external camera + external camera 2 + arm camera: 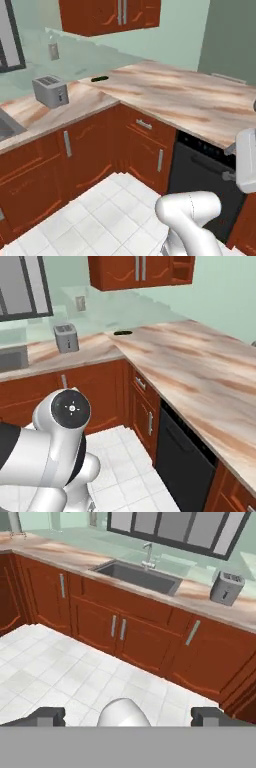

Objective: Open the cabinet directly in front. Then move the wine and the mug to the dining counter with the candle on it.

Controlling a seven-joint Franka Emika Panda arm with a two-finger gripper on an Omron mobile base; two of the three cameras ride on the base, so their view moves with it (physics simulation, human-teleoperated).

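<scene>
Hand view shows the gripper [128,716] spread wide and empty over white floor tiles, low before the sink [137,577], while the cabinet [111,15] hangs apparently shut, well apart, above the corner worktop [170,92].

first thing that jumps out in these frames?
The marble-look worktop wrapping the corner, with a grey toaster on its left run. Above the corner hangs the reddish-brown cabinet, doors shut. In the hand view, the open gripper faces a sink under a window.
</scene>
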